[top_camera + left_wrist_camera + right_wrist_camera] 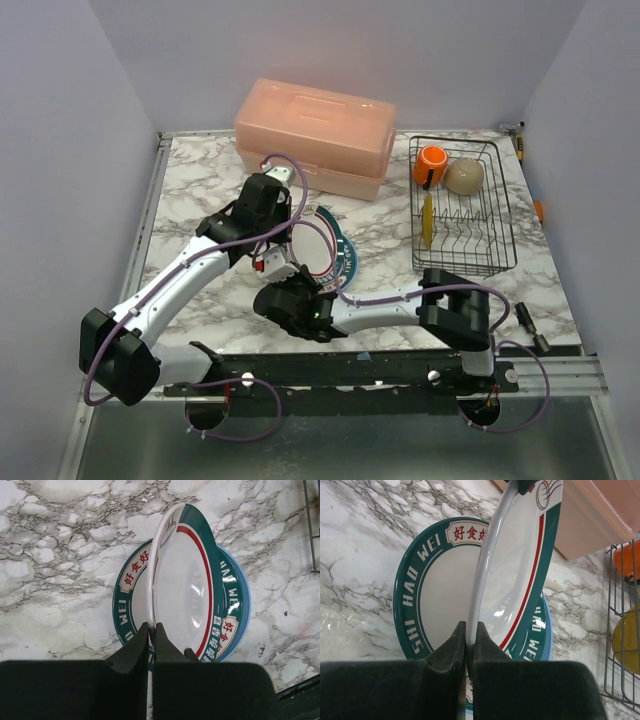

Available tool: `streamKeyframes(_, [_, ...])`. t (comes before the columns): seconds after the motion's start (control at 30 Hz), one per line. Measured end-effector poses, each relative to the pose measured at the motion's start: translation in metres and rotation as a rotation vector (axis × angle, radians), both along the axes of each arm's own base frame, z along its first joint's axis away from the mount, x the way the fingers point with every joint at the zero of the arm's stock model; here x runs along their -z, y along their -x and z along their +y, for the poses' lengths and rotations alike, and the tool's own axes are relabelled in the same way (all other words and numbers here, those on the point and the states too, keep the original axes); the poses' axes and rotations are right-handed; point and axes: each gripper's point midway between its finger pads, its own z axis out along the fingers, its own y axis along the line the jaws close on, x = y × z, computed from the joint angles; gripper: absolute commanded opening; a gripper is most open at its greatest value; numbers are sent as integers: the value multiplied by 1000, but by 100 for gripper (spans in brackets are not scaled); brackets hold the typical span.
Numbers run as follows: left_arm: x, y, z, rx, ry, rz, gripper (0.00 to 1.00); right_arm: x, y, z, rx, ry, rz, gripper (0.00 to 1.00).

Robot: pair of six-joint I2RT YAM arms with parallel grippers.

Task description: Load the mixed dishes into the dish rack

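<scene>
A white plate with a green and red rim stands tilted on edge above the marble table. My left gripper is shut on one side of its rim, and my right gripper is shut lower down on the same side. Under it lie a flat green-rimmed plate and a blue plate. At the right, the black wire dish rack holds an orange mug, a cream bowl and a yellow plate standing upright.
A big pink plastic lidded box stands at the back, just behind the plates. Purple-grey walls close in the table on the left, back and right. A small dark tool lies near the front right edge.
</scene>
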Motion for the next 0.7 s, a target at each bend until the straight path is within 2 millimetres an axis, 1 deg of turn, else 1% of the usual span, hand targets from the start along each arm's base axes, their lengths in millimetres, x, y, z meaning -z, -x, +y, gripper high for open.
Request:
streamKeyframes(0.07, [-2, 1, -1, 2, 4, -4, 22, -3, 2, -1, -30, -14, 18, 0])
streamKeyframes(0.17, [-9, 2, 2, -4, 9, -26, 58, -10, 5, 0, -68, -56, 36, 0])
streamKeyframes(0.23, [-12, 3, 8, -22, 0, -49, 71, -16, 6, -2, -79, -80, 39, 0])
streamKeyframes(0.27, [-16, 5, 13, -33, 1, -69, 75, -18, 6, -2, -86, -91, 42, 0])
streamKeyframes(0.33, [-22, 10, 24, -58, 9, -109, 82, -21, 8, -2, -102, -109, 49, 0])
streamKeyframes(0.4, [-30, 14, 33, -77, 20, -154, 84, -25, 10, 0, -120, -140, 57, 0])
streamKeyframes(0.5, [-48, 22, 57, -141, 35, -260, 85, -29, 11, -1, -135, -180, 65, 0])
streamKeyframes(0.6, [-62, 27, 69, -181, 58, -341, 86, -31, 11, -6, -157, -218, 85, 0])
streamKeyframes(0.7, [-76, 31, 83, -242, 74, -419, 86, -38, 10, -12, -184, -282, 115, 0])
